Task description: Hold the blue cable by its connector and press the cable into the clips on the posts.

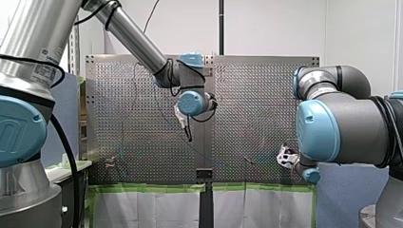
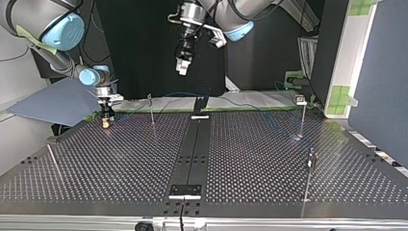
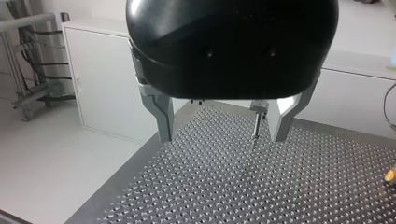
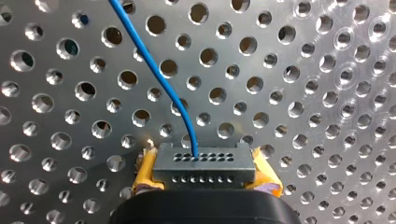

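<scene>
Front view: my left gripper (image 1: 183, 121) hangs over the middle of the table (image 1: 142, 95), while my right gripper (image 1: 286, 156) sits low by the table's edge at the view's right. Neither grip can be read here.

Top view: this view shows the height. My left gripper is well above the far edge, and my right gripper stands down on the table near the far corner at the view's left. The blue cable (image 2: 185, 94) shows as a thin line running along the far edge. A post (image 2: 152, 109) stands near my right gripper.

Left wrist view: the metal fingers (image 3: 161, 119) are spread apart and carry nothing. One post shows in the gap, standing on the table beyond.

Right wrist view: the yellow pads (image 4: 144, 172) are clamped on the grey connector (image 4: 204, 163), one at each end. Its long axis lies across the gripper. The blue cable leaves a hole in its face, points ahead, then curves off to one side over the table.
</scene>
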Tool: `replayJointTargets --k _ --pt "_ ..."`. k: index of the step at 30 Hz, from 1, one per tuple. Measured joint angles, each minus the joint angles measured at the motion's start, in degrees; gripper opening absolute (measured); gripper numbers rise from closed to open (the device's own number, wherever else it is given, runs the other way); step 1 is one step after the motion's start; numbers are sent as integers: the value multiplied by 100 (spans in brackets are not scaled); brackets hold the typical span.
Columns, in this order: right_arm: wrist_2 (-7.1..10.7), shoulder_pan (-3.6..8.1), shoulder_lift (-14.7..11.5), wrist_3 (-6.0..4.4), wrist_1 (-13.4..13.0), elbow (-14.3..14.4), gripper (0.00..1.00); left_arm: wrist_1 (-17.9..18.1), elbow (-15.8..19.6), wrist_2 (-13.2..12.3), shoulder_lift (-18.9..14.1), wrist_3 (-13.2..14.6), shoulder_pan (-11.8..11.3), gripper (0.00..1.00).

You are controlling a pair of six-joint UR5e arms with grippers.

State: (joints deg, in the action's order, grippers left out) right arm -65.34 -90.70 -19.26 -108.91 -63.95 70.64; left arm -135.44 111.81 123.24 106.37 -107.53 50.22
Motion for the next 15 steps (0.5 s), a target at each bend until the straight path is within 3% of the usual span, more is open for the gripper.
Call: replayJointTargets --k 15 --pt "0 0 0 0 0 0 0 16 30 2 -31 -5 -1 100"
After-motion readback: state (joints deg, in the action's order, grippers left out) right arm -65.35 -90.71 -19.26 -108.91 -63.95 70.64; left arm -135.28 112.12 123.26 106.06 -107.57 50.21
